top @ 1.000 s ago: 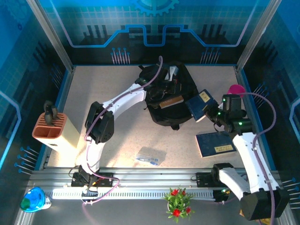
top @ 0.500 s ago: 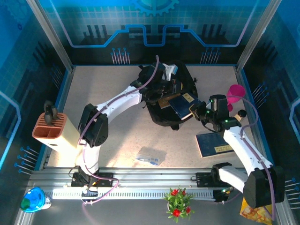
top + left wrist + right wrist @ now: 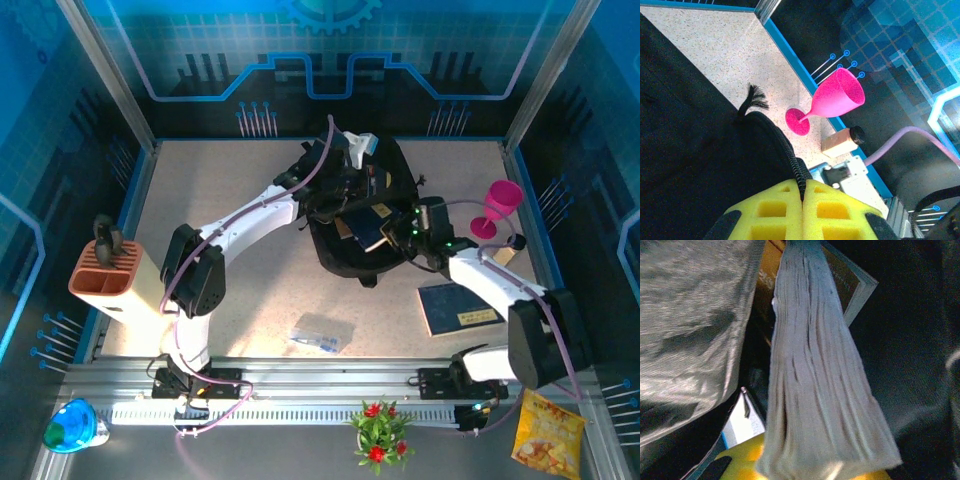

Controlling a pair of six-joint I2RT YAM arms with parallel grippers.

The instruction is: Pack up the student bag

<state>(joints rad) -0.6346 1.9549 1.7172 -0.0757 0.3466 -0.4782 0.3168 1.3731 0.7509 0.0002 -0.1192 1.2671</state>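
The student bag [image 3: 340, 255] is lying toward 12 o'clock on the surface [image 3: 220, 200], mouth gaping. The left hand [image 3: 802, 197] is clamped fully closed, yellow pads pinching the bag's zip edge up at the 12 o'clock rim. The right hand [image 3: 402, 232] comes in from 3 o'clock, squeezed tight on a dark-blue book [image 3: 372, 224] that's poking into the opening. Its page edges face the wrist camera, right beside a brown-covered book [image 3: 769, 282] inside the bag. Another blue book [image 3: 458, 305] lies flat at 4 o'clock from the bag, and there's a pink goblet [image 3: 502, 198] out at 3 o'clock.
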